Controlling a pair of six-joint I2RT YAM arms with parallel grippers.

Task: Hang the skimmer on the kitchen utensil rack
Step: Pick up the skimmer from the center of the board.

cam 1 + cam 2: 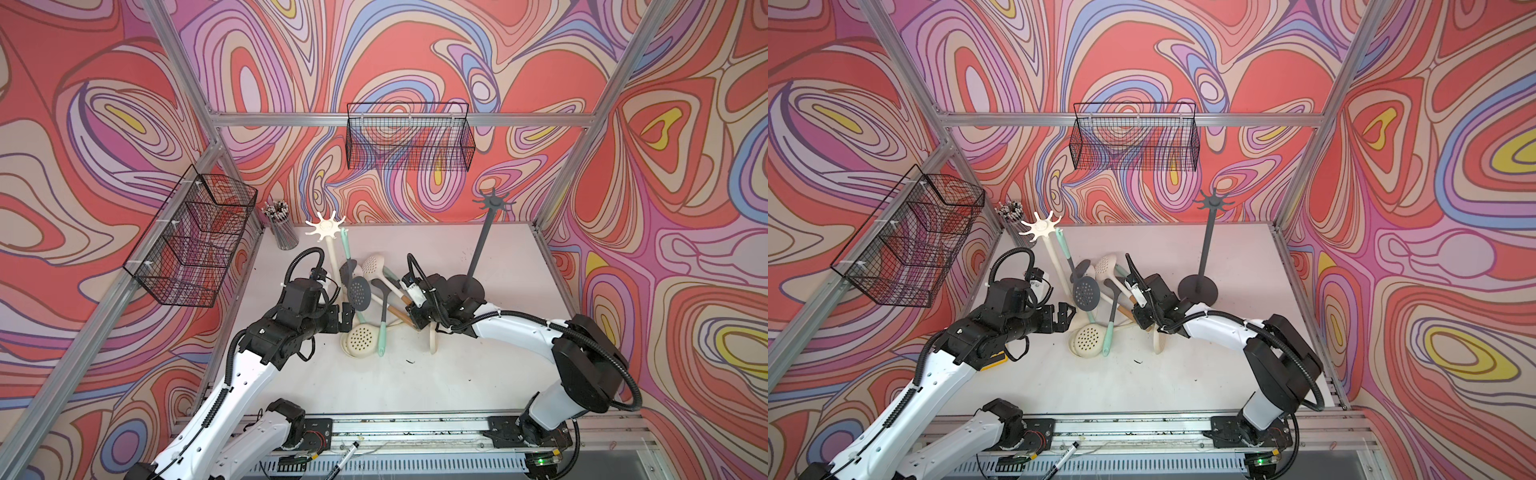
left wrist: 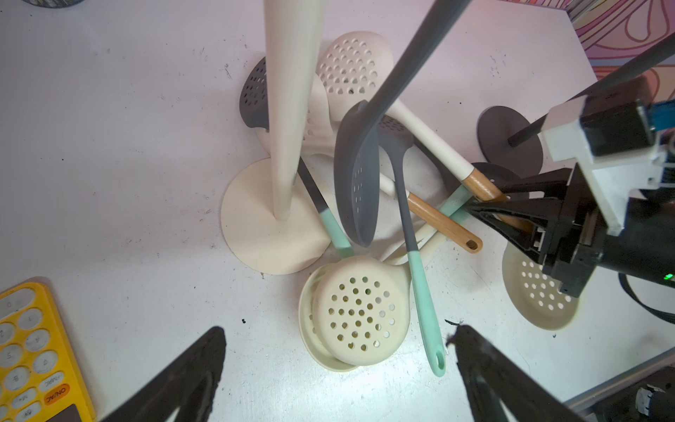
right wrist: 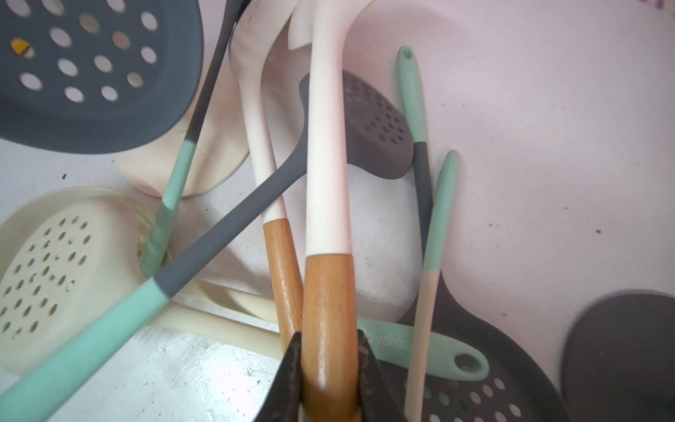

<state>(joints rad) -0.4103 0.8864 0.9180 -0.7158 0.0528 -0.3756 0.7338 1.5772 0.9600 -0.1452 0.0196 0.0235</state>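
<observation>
Several skimmers lie in a heap mid-table. My right gripper (image 3: 328, 341) is shut on the wooden handle of a white-headed skimmer (image 3: 327, 164); in both top views that skimmer (image 1: 372, 264) (image 1: 1106, 266) slants up out of the heap toward the gripper (image 1: 415, 318) (image 1: 1142, 318). A cream utensil rack (image 1: 326, 227) stands at the heap's left with a grey skimmer (image 1: 358, 291) hanging from it. A dark grey rack (image 1: 482, 241) stands to the right. My left gripper (image 2: 338, 339) hangs open above a cream skimmer head (image 2: 359, 310), holding nothing.
Other grey, cream and mint-handled skimmers (image 2: 423, 285) cross each other round the cream rack's base (image 2: 255, 226). A yellow calculator (image 2: 33, 347) lies by the left arm. Wire baskets (image 1: 409, 137) (image 1: 195, 237) hang on the walls, and a pen cup (image 1: 282, 230) stands back left.
</observation>
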